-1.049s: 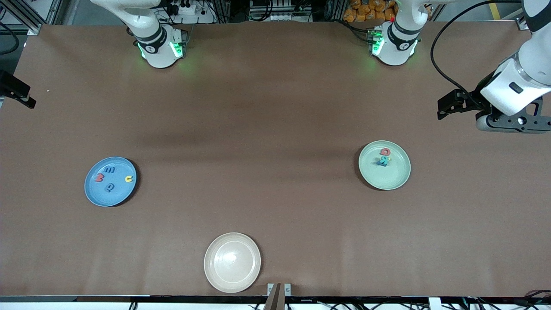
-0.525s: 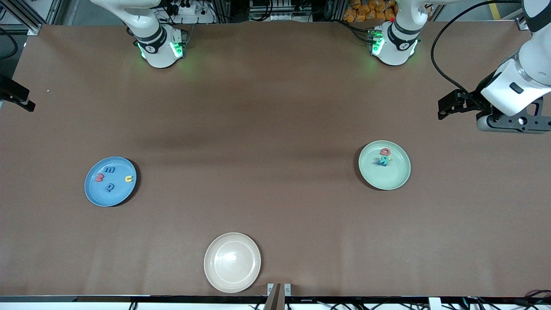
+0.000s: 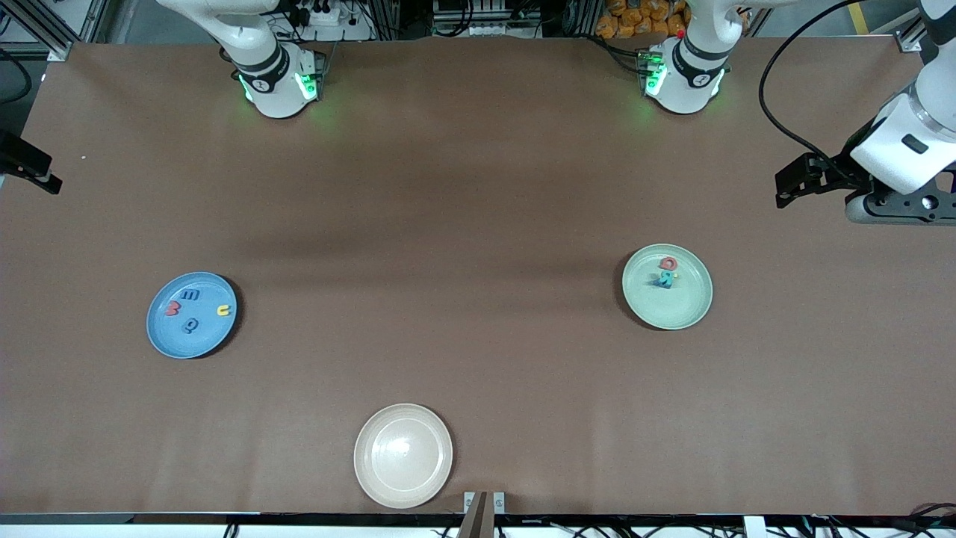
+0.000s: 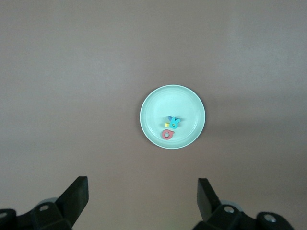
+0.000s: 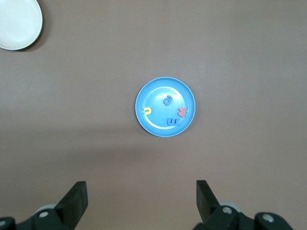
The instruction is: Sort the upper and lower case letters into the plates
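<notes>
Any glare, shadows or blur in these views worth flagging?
Front view: a soft highlight on the cream plate, a broad dark shadow band across the table. Left wrist view: the stacked letters in the mint plate read soft. Right wrist view: even, sharp.

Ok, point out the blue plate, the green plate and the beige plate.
blue plate [image 3: 166,335], front view, bare floor near rim.
green plate [image 3: 676,310], front view, bare floor.
beige plate [image 3: 403,456], front view, centre.

From my station I saw a matt, paper-like brown cover on the bench [image 3: 478,187], a smooth cream plate [image 3: 373,478] with a glossy sheen, the sky blue plate [image 3: 160,340] and mint green plate [image 3: 687,314] in duller plastic, and matt, foam-like letters [image 3: 192,324] in them.
</notes>
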### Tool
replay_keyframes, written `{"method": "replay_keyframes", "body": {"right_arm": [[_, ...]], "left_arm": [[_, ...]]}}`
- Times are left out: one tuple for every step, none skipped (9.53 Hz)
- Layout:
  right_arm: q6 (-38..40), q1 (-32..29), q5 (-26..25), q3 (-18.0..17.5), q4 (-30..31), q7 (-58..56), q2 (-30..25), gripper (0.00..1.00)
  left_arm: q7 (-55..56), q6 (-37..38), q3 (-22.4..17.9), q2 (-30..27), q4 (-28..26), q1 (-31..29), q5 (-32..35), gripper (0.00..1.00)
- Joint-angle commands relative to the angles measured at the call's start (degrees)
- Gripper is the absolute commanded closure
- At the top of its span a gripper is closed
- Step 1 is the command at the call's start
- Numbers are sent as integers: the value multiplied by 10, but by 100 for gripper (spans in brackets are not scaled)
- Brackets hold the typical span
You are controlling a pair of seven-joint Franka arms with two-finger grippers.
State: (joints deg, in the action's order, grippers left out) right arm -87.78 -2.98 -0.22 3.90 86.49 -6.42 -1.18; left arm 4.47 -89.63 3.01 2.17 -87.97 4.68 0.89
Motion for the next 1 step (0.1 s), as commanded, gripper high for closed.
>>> {"method": "replay_keyframes", "body": {"right_arm": [[11, 4, -8, 1, -14, 11, 7, 0]], "left_arm": [[-7, -7, -4, -15, -16, 4, 12, 0]]}}
